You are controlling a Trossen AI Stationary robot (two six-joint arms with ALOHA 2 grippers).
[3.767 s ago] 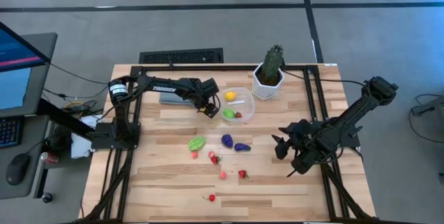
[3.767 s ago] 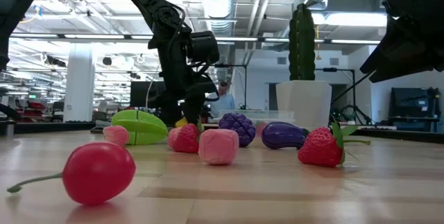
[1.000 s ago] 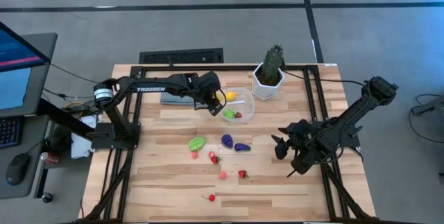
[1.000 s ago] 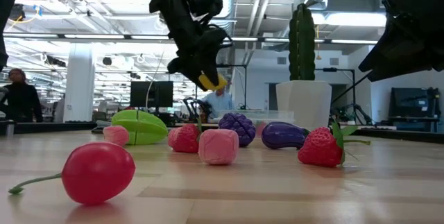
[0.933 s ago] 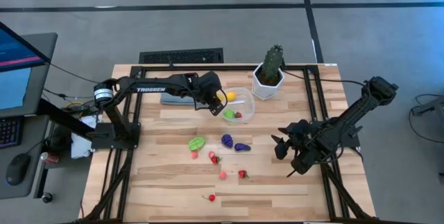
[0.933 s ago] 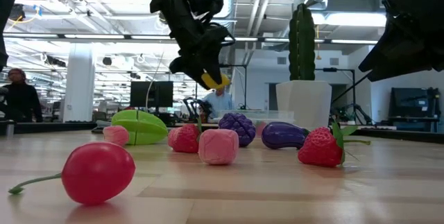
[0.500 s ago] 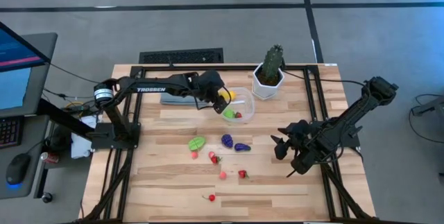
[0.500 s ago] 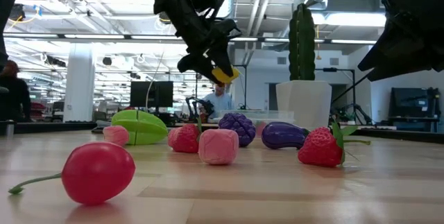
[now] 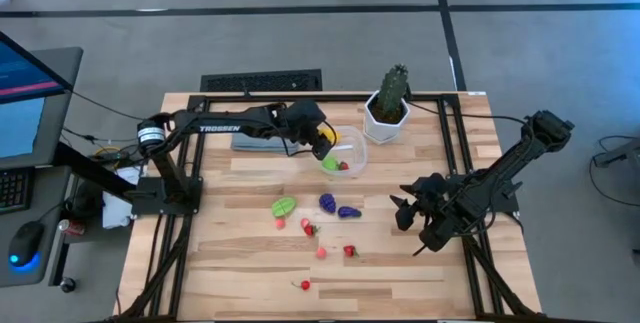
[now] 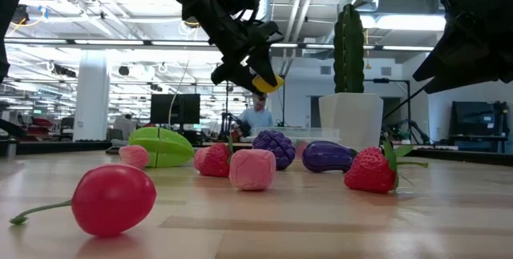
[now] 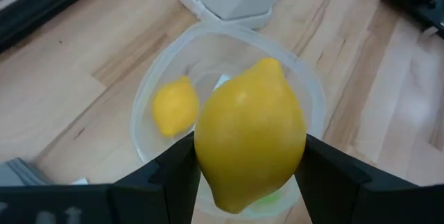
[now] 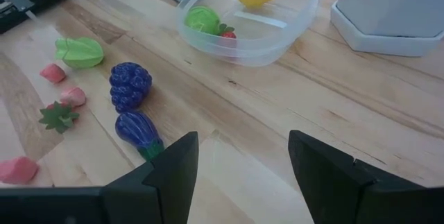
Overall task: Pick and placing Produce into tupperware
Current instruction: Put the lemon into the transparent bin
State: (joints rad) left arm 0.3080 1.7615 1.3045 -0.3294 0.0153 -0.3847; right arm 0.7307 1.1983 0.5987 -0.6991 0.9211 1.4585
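Over tupperware (image 11: 159,78): lemon (image 11: 250,132), tip down.

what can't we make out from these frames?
- Tupperware contents: in the left wrist view the held lemon in the left gripper covers part of the bowl.
- Small red pieces: too small to identify in the high view.
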